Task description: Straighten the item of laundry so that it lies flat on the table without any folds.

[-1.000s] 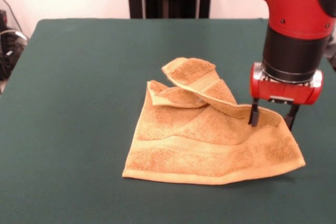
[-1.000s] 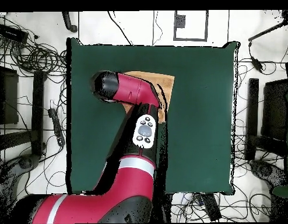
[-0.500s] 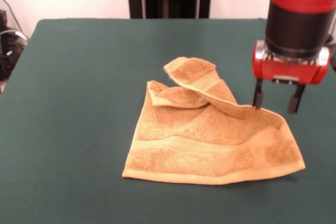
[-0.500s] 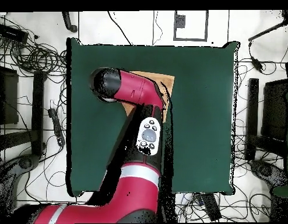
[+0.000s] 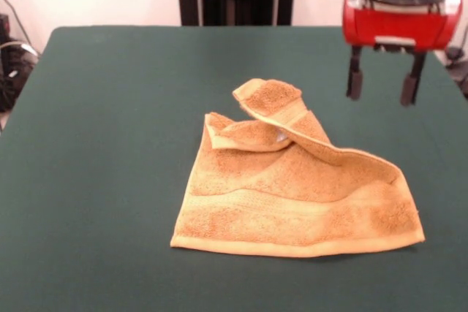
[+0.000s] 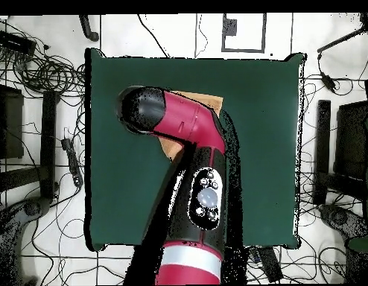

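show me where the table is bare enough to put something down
In the front view, the green table is bare across the whole stretch from its left edge to the towel, and along the far strip behind the towel. The near strip below the towel's hem is narrow. It is crowded at the right, where the open gripper hangs above the towel's raised edge.

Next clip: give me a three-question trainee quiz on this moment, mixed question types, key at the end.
1. True or false: the towel lies flat, with no folds.
2. The pincer is: A) shut on the towel, B) open above the table, C) out of view.
3. Fill in: the towel's far corner is folded ____ onto the rest.

Key: 1 false; 2 B; 3 over.
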